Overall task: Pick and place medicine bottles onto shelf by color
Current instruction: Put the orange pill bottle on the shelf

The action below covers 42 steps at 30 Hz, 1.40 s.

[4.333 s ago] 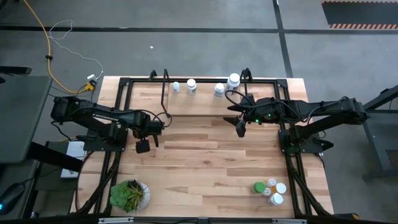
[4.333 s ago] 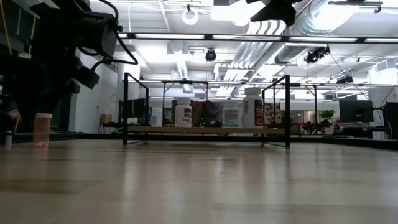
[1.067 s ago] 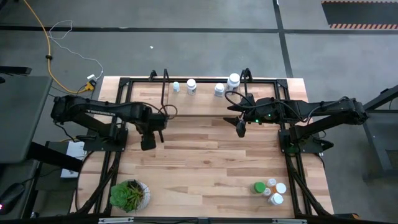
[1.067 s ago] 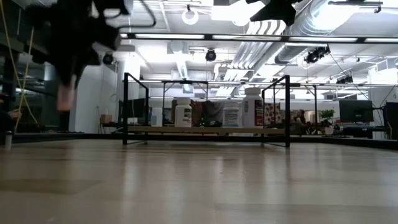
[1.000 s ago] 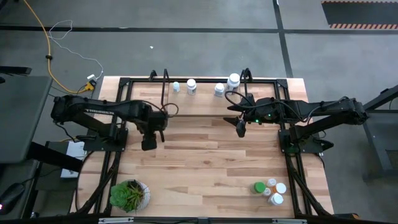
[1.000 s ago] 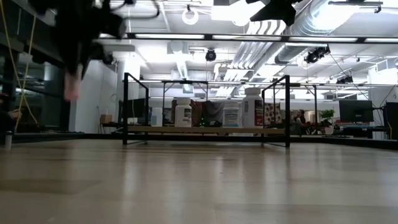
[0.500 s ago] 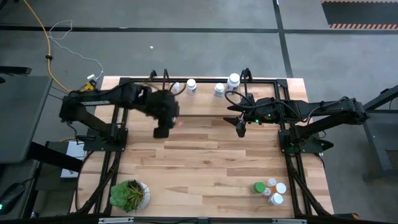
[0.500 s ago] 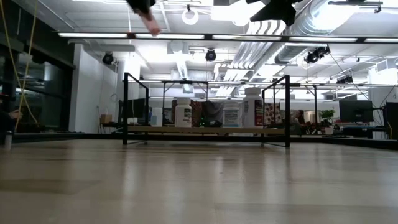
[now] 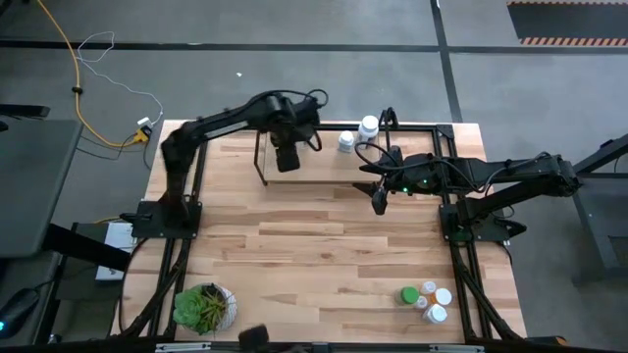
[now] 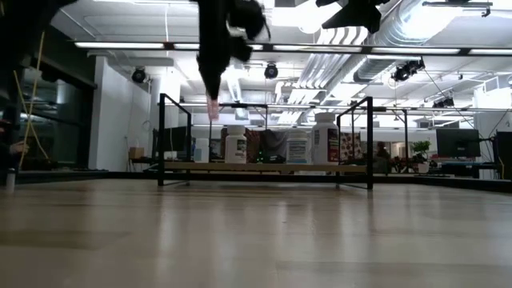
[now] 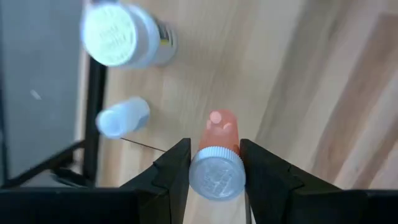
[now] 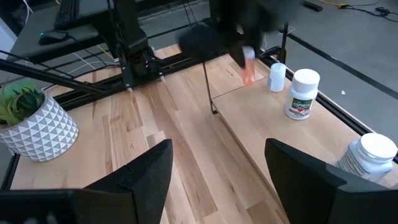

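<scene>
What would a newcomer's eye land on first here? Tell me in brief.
The left gripper stands out, clamped on an orange medicine bottle with a white cap, held above the left part of the shelf. White bottles already stand along the shelf's back edge. The right gripper waits open just in front of the shelf, and a cluster of green, orange and white bottles sits at the table's front right corner.
</scene>
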Each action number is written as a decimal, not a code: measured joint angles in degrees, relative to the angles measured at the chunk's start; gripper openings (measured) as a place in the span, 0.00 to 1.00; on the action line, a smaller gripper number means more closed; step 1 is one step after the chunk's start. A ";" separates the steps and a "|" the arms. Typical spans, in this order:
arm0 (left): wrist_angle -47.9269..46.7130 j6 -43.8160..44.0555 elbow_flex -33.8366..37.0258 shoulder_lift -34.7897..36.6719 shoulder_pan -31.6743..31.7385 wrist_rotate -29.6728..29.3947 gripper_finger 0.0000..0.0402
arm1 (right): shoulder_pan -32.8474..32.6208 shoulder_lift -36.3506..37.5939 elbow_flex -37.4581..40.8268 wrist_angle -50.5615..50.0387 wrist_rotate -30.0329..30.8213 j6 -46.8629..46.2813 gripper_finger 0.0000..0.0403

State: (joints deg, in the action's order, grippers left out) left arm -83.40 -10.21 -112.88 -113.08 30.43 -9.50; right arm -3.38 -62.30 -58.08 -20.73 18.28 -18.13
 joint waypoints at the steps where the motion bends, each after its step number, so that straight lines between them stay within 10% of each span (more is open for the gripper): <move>1: 0.02 0.82 0.00 -1.55 0.97 0.04 0.30 | 0.00 0.00 0.00 0.00 0.00 0.00 0.61; 42: 4.84 14.98 0.55 -11.00 11.13 1.68 0.30 | 0.00 0.00 0.00 0.00 0.02 -0.04 0.61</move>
State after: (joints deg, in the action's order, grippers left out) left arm -78.55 4.78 -112.33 -124.07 41.56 -7.83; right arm -3.38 -62.30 -58.08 -20.73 18.31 -18.17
